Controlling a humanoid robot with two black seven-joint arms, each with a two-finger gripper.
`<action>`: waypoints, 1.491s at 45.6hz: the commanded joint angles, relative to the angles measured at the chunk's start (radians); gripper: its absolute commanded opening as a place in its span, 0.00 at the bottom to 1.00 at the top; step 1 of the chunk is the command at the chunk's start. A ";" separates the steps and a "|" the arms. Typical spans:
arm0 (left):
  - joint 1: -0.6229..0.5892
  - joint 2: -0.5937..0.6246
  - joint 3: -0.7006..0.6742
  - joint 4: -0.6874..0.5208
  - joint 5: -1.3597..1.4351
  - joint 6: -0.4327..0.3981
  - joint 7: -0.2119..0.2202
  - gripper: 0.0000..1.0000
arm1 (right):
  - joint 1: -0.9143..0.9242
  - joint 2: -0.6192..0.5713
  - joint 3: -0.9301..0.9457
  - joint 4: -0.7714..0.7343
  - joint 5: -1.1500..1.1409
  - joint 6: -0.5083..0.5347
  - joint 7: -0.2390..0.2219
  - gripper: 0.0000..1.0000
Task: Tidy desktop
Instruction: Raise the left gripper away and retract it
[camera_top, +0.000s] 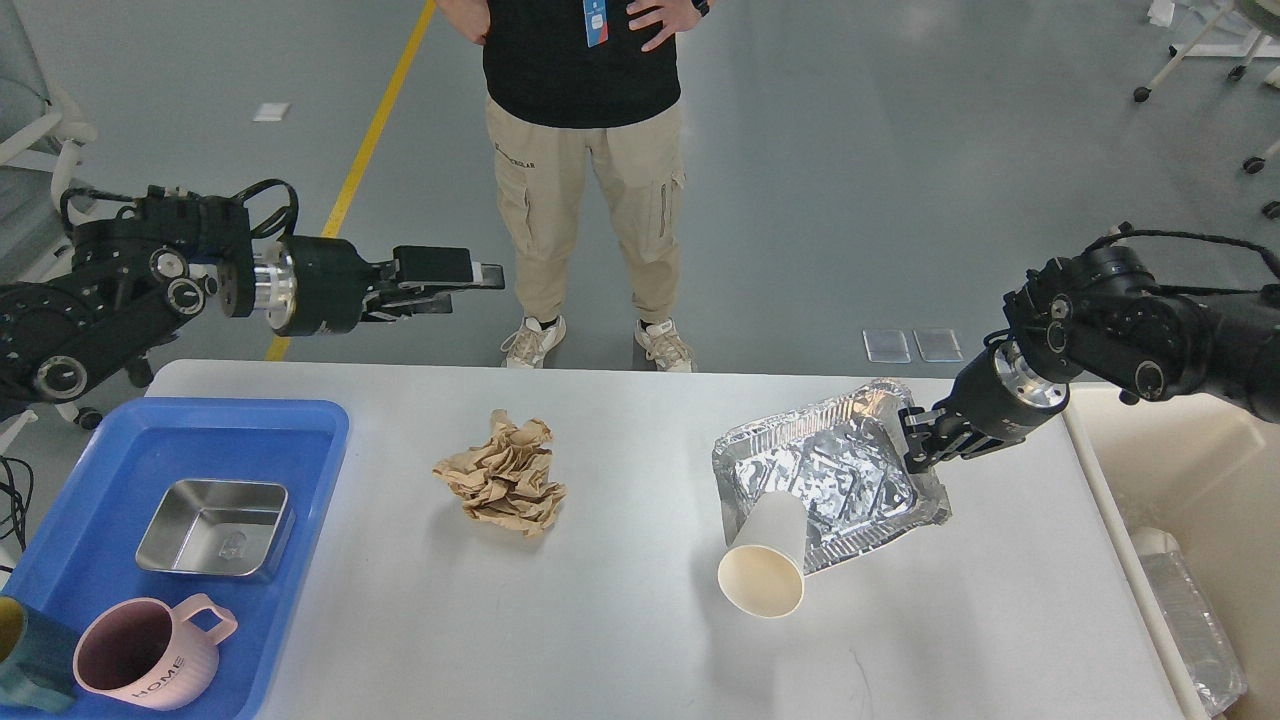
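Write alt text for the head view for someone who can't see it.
The right gripper grips the edge of a crumpled foil tray on the white desktop, with a tipped paper cup leaning on the tray. Crumpled brown paper lies mid-table, and the left gripper hovers beyond the table's far left edge.

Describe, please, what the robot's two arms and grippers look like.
Both arms are matte black with round, bolt-ringed joints and loose black cables looping over the wrists. Each wrist carries a shiny silver metal collar. The left gripper and the right gripper are black and two-fingered.
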 joint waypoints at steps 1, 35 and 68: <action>0.166 0.095 -0.200 -0.060 -0.065 0.036 -0.001 0.96 | 0.006 -0.005 0.000 0.000 -0.001 0.000 0.000 0.00; 0.874 0.087 -0.877 -0.066 -0.570 0.160 0.010 0.96 | 0.012 0.003 0.000 -0.002 0.001 -0.003 0.000 0.00; 0.915 0.533 -0.541 -0.585 -0.583 0.591 0.356 0.96 | 0.007 0.037 0.001 -0.013 0.001 -0.007 -0.002 0.00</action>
